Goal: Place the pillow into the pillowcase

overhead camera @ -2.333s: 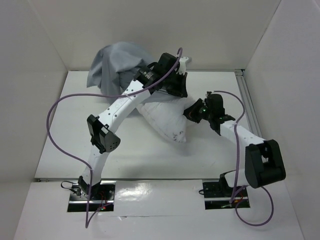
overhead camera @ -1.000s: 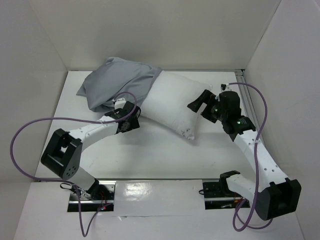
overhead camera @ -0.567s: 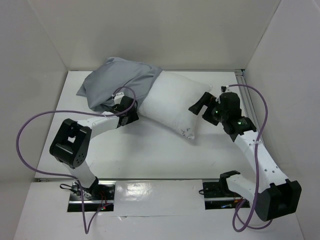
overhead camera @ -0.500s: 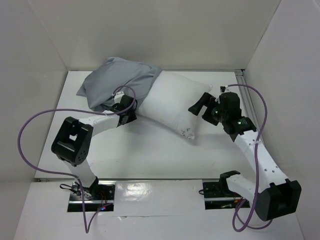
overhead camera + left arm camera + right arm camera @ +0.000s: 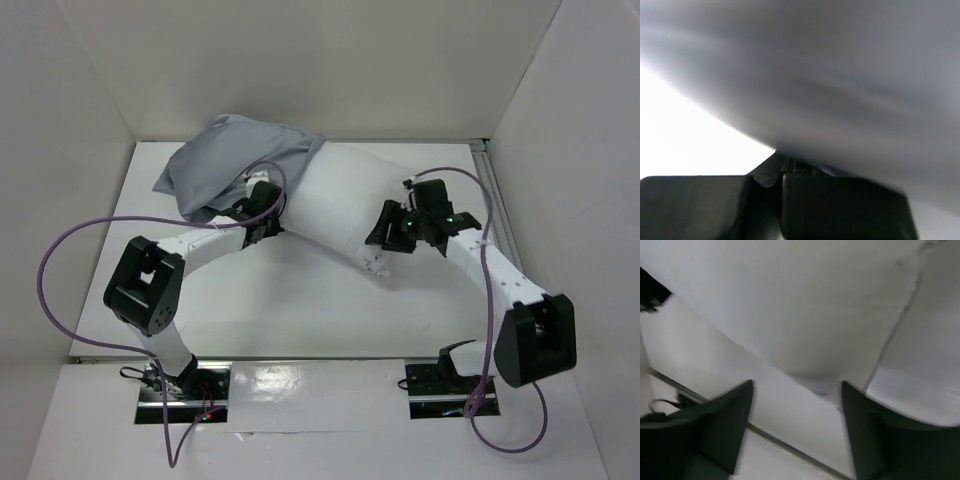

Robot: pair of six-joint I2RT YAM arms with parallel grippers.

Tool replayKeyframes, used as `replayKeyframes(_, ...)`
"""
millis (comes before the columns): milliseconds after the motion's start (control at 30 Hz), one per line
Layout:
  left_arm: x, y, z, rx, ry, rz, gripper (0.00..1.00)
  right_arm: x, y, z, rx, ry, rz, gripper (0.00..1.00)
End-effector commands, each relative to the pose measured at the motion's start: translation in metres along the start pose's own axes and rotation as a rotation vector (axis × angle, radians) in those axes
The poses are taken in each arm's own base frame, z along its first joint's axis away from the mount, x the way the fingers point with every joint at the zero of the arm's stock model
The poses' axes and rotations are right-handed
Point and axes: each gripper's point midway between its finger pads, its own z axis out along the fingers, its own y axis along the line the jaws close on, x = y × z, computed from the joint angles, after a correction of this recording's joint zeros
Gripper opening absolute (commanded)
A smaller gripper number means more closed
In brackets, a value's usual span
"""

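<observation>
The blue-grey pillowcase (image 5: 235, 165) lies at the back left of the table, its mouth facing right. The white pillow (image 5: 340, 205) sticks out of that mouth toward the centre, its left part covered by the cloth. My left gripper (image 5: 268, 208) sits at the near edge of the mouth. In the left wrist view the gripper (image 5: 781, 167) is shut, with the grey pillowcase (image 5: 840, 90) drawn down into its tips. My right gripper (image 5: 385, 230) is open at the pillow's near right corner. In the right wrist view the gripper (image 5: 797, 407) has its fingers (image 5: 725, 425) wide apart with the pillow (image 5: 805, 300) just ahead.
White walls close in the table (image 5: 300, 300) at the back and on both sides. A metal rail (image 5: 492, 195) runs along the right edge. Purple cables (image 5: 60, 270) loop off both arms. The left arm's elbow (image 5: 145, 290) rests low at the near left.
The left gripper moved down to the pillowcase's mouth and shut there. The right arm moved only a little, opening its jaws at the pillow's corner.
</observation>
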Motion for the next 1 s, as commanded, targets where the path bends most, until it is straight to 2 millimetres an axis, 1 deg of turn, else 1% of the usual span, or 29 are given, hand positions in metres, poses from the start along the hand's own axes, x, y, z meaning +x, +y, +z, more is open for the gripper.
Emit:
replayKeyframes(0,-0.042,-0.070,-0.050,0.209,-0.109,0.096,0.00,0.011,0.017,0.037,-0.094,0.057,-0.023,0.58)
replayKeyframes(33,-0.040,-0.086,-0.060,0.264,-0.088,0.110,0.00,-0.005,0.034,0.043,-0.153,0.017,-0.039,0.37)
replayKeyframes(67,-0.038,-0.102,-0.065,0.313,-0.078,0.131,0.00,-0.008,0.051,0.048,-0.204,0.020,-0.040,0.21)
replayKeyframes(100,-0.028,-0.129,-0.083,0.388,-0.062,0.164,0.00,-0.012,0.061,0.058,-0.232,0.029,-0.038,0.00)
replayKeyframes(133,-0.029,-0.160,-0.097,0.473,-0.053,0.192,0.00,-0.036,0.082,0.056,-0.269,-0.038,-0.061,0.00)
replayKeyframes(167,-0.026,-0.181,-0.113,0.526,-0.047,0.213,0.00,-0.040,0.097,0.055,-0.298,-0.048,-0.067,0.00)
replayKeyframes(200,-0.012,-0.211,-0.140,0.609,-0.040,0.272,0.00,-0.050,0.103,0.052,-0.309,-0.082,-0.065,0.00)
replayKeyframes(233,-0.027,-0.240,-0.172,0.705,-0.070,0.283,0.00,-0.060,0.109,0.050,-0.326,-0.121,-0.067,0.00)
replayKeyframes(300,-0.029,-0.264,-0.208,0.815,-0.081,0.324,0.00,-0.065,0.113,0.046,-0.333,-0.143,-0.062,0.00)
replayKeyframes(333,-0.041,-0.275,-0.224,0.873,-0.104,0.328,0.00,-0.071,0.110,0.041,-0.330,-0.161,-0.057,0.00)
replayKeyframes(367,-0.044,-0.279,-0.234,0.903,-0.098,0.332,0.00,-0.069,0.100,0.044,-0.318,-0.151,-0.042,0.00)
replayKeyframes(400,-0.057,-0.272,-0.232,0.894,-0.104,0.328,0.00,-0.070,0.104,0.033,-0.332,-0.169,-0.042,0.00)
replayKeyframes(433,-0.075,-0.272,-0.241,0.914,-0.125,0.313,0.00,-0.071,0.099,0.029,-0.327,-0.180,-0.035,0.00)
replayKeyframes(467,-0.082,-0.269,-0.245,0.933,-0.116,0.311,0.00,-0.065,0.092,0.026,-0.325,-0.173,-0.027,0.00)
replayKeyframes(500,-0.091,-0.257,-0.239,0.904,-0.100,0.302,0.00,-0.065,0.097,0.010,-0.339,-0.197,-0.047,0.00)
replayKeyframes(533,-0.098,-0.252,-0.244,0.896,-0.109,0.308,0.00,-0.064,0.097,0.003,-0.332,-0.206,-0.058,0.00)
replayKeyframes(567,-0.112,-0.249,-0.259,0.899,-0.145,0.314,0.00,-0.053,0.093,-0.010,-0.316,-0.195,-0.087,0.00)
replayKeyframes(600,-0.119,-0.240,-0.280,0.901,-0.149,0.313,0.00,-0.042,0.083,-0.016,-0.279,-0.156,-0.078,0.00)
replayKeyframes(633,-0.125,-0.231,-0.288,0.875,-0.171,0.316,0.00,-0.037,0.080,-0.024,-0.263,-0.152,-0.091,0.00)
replayKeyframes(667,-0.126,-0.226,-0.303,0.879,-0.188,0.331,0.00,-0.031,0.078,-0.033,-0.254,-0.148,-0.126,0.00)
replayKeyframes(700,-0.121,-0.223,-0.318,0.879,-0.193,0.339,0.00,-0.023,0.081,-0.052,-0.270,-0.162,-0.153,0.00)
replayKeyframes(733,-0.131,-0.206,-0.346,0.859,-0.239,0.323,0.00,-0.006,0.076,-0.061,-0.260,-0.111,-0.156,0.00)
replayKeyframes(767,-0.130,-0.200,-0.361,0.868,-0.249,0.326,0.00,0.002,0.074,-0.069,-0.259,-0.097,-0.185,0.00)
replayKeyframes(800,-0.124,-0.197,-0.378,0.881,-0.243,0.323,0.00,0.012,0.077,-0.086,-0.283,-0.097,-0.204,0.00)
replayKeyframes(833,-0.128,-0.190,-0.397,0.895,-0.261,0.319,0.00,0.026,0.075,-0.096,-0.284,-0.054,-0.206,0.00)
replayKeyframes(867,-0.124,-0.178,-0.411,0.893,-0.250,0.318,0.00,0.031,0.080,-0.107,-0.309,-0.047,-0.220,0.00)
replayKeyframes(900,-0.118,-0.179,-0.424,0.920,-0.227,0.309,0.00,0.040,0.090,-0.125,-0.369,-0.042,-0.247,0.00)
replayKeyframes(933,-0.123,-0.177,-0.441,0.948,-0.245,0.303,0.00,0.051,0.089,-0.132,-0.382,-0.010,-0.240,0.00)
replayKeyframes(967,-0.122,-0.176,-0.449,0.970,-0.236,0.291,0.00,0.052,0.096,-0.145,-0.408,-0.019,-0.252,0.00)
